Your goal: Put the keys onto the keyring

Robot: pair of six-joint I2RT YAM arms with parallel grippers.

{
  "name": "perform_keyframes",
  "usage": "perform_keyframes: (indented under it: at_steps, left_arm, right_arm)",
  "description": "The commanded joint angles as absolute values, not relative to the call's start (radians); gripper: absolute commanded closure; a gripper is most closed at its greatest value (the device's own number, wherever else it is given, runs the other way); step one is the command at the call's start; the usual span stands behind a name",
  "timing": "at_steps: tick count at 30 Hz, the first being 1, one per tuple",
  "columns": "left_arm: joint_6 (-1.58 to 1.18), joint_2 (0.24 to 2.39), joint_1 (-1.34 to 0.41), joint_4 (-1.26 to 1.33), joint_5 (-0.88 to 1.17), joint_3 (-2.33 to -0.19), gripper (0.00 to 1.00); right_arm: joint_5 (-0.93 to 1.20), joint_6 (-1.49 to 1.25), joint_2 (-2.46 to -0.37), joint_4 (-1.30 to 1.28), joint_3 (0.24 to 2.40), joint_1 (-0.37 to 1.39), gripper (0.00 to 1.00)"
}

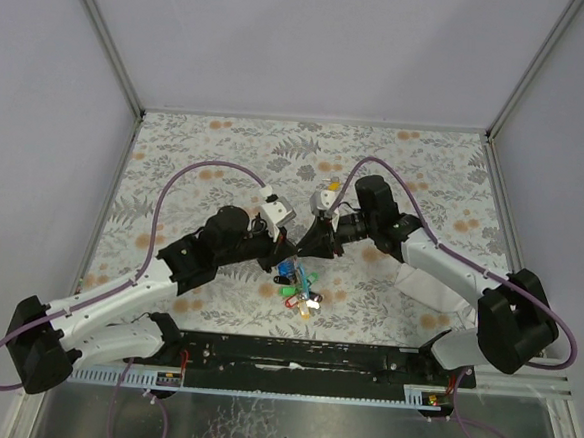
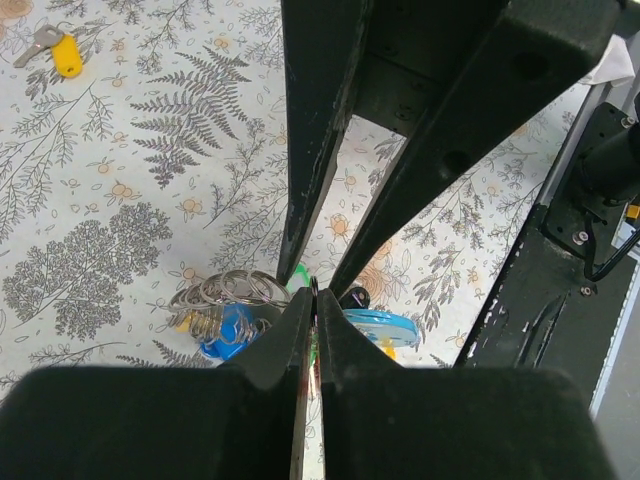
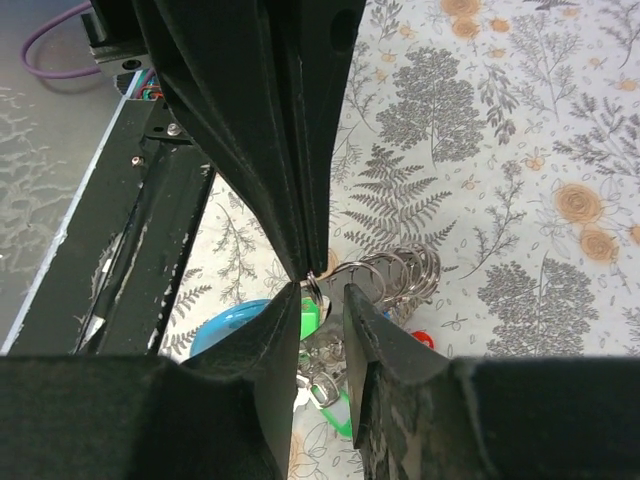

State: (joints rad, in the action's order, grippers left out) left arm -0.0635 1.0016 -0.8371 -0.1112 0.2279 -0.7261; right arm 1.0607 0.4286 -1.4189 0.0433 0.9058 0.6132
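The key bunch (image 1: 297,285) lies at the table's front centre, with green (image 3: 312,318), red (image 3: 422,340) and blue (image 2: 225,330) heads, a coil of metal rings (image 3: 405,270) and a blue strap loop (image 2: 385,322). My left gripper (image 2: 314,300) is shut on the thin keyring (image 2: 314,287), seen edge-on. My right gripper (image 3: 322,300) meets it tip to tip from the opposite side. Its jaws stand a narrow gap apart, with part of the bunch below showing between them. A loose yellow-headed key (image 2: 65,55) lies apart on the cloth.
The black base rail (image 1: 293,354) runs along the near edge, close in front of the bunch; it also shows in the right wrist view (image 3: 150,220). Purple cables (image 1: 205,168) arch over both arms. White walls enclose the floral cloth (image 1: 227,144) on three sides.
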Motion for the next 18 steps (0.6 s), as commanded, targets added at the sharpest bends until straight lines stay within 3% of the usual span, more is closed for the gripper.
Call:
perform_keyframes:
  at_steps: [1, 5, 9, 18]
  left_arm:
    - [-0.042, 1.013, -0.844, -0.001, 0.255, -0.74, 1.0]
    - [-0.043, 1.016, -0.844, 0.012, 0.253, -0.736, 1.0]
    - [-0.056, 0.996, -0.844, 0.063, 0.238, -0.705, 1.0]
    - [-0.153, 0.769, -0.815, 0.415, 0.146, -0.402, 0.83]
  right_arm:
    - [1.125, 0.458, -1.422, 0.025, 0.954, 0.613, 0.72]
    - [1.15, 0.461, -1.428, 0.009, 0.962, 0.612, 0.81]
    - [1.139, 0.459, -1.431, -0.015, 0.972, 0.612, 0.99]
    - [1.033, 0.218, -1.374, 0.255, 0.854, 0.611, 1.0]
